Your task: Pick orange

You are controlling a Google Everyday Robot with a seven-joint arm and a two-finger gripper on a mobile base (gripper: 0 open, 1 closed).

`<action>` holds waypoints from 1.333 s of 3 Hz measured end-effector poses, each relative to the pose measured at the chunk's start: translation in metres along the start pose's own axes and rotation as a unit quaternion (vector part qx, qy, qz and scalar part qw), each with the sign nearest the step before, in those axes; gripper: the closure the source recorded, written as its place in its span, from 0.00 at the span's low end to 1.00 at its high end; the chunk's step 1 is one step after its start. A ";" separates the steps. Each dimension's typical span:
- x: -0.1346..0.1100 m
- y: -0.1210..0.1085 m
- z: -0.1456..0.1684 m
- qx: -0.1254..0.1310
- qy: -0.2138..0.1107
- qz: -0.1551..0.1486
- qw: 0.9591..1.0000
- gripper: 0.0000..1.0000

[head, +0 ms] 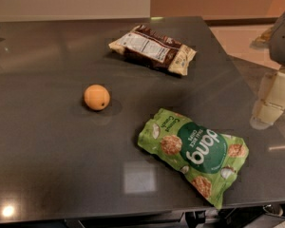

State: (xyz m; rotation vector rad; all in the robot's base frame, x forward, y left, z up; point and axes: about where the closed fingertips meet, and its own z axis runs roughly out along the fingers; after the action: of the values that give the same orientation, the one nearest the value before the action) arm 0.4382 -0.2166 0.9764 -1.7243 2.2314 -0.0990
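Observation:
The orange is a small round fruit with a tiny dark stem dot. It lies alone on the dark grey table, left of centre. My gripper hangs at the right edge of the view, over the table's right side. It is far to the right of the orange, touches nothing and holds nothing that I can see.
A green Dang snack bag lies flat at the front right, between the orange and the gripper. A brown and cream snack bag lies at the back centre. The table's right edge runs just under the gripper.

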 end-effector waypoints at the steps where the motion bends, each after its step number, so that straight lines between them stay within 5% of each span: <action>1: -0.007 -0.005 -0.001 -0.001 -0.006 -0.004 1.000 0.00; 4: -0.112 -0.026 0.029 -0.031 -0.097 -0.034 0.994 0.00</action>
State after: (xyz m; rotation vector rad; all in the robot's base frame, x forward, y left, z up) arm 0.4960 -0.1131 0.9782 -1.7596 2.0566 0.1185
